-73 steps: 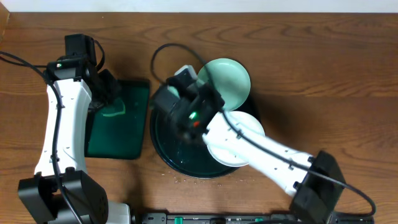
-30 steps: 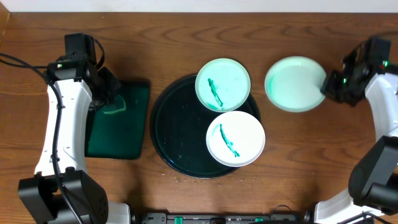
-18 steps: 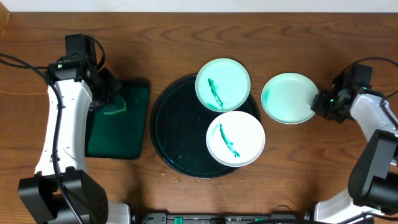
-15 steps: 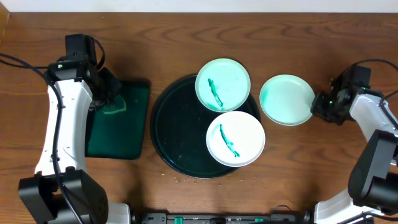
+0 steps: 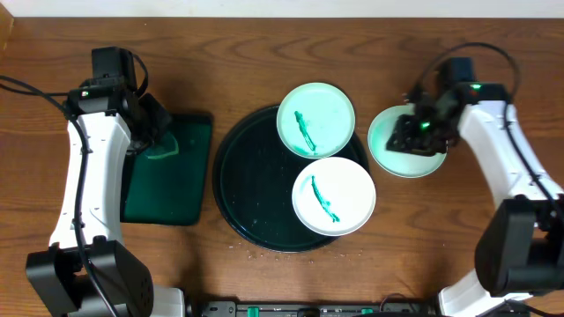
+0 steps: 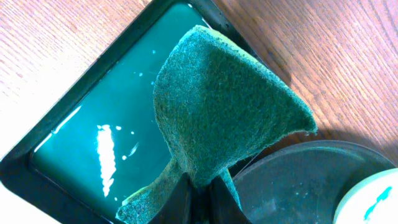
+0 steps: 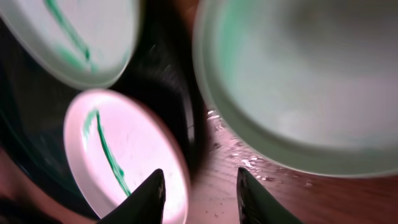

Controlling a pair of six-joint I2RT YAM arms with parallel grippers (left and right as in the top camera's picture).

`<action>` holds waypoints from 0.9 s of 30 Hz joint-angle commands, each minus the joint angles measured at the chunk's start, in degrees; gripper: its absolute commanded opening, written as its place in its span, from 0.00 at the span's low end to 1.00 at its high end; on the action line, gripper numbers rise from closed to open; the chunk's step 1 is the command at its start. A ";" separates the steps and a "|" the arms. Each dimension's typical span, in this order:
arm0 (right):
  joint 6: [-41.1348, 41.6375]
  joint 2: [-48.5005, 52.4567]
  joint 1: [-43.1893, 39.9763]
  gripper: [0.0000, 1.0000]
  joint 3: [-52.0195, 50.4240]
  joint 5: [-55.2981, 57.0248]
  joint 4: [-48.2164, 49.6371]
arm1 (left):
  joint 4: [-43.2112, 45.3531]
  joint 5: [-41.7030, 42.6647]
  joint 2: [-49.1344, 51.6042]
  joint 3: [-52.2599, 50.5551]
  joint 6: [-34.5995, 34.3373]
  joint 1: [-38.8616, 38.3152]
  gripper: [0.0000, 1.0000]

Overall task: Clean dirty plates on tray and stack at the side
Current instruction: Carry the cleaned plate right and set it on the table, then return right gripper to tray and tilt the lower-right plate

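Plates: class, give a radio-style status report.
Left gripper shut on sponge. Right gripper open over plate beside black tray. Two streaked plates on tray. Nothing blocking.

Brown wooden tabletop [image 5: 264, 53], grain running from left edge to right edge. Toward the left edge, a rectangular dark green tray [image 5: 167, 189] lying flat. In the middle, a large round black tray [image 5: 256, 194], just beside the green one. Toward the right edge, a pale turquoise plate [image 5: 388, 154] straight on the wood, just beside the black tray's rim. Small pale specks [image 5: 256, 255] on the front-edge side of the black tray, perhaps droplets.
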 commanded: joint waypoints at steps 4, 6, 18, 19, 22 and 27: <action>-4.55 -0.13 7.17 0.31 -5.09 4.39 1.84 | 0.07 -0.35 -0.09 -0.31 -0.52 0.02 0.07; -4.46 -0.13 8.66 0.31 -7.93 4.37 4.28 | 0.09 -0.35 -0.09 -0.31 -0.48 0.02 0.07; -4.48 -0.13 12.79 0.21 -15.50 3.32 11.39 | 0.07 -0.39 -0.09 -0.35 1.25 -1.18 0.07; -4.50 -0.13 13.25 0.21 -16.44 2.19 12.59 | 0.07 -0.39 -0.09 -0.35 1.25 -1.42 0.07; -2.58 -0.13 15.04 0.01 -16.57 1.75 13.79 | 0.28 -0.39 -0.09 -0.35 1.25 -2.01 0.07; 7.30 -0.13 19.96 0.01 -7.74 1.66 13.09 | 0.24 -0.37 -0.09 -0.35 1.22 -2.01 0.07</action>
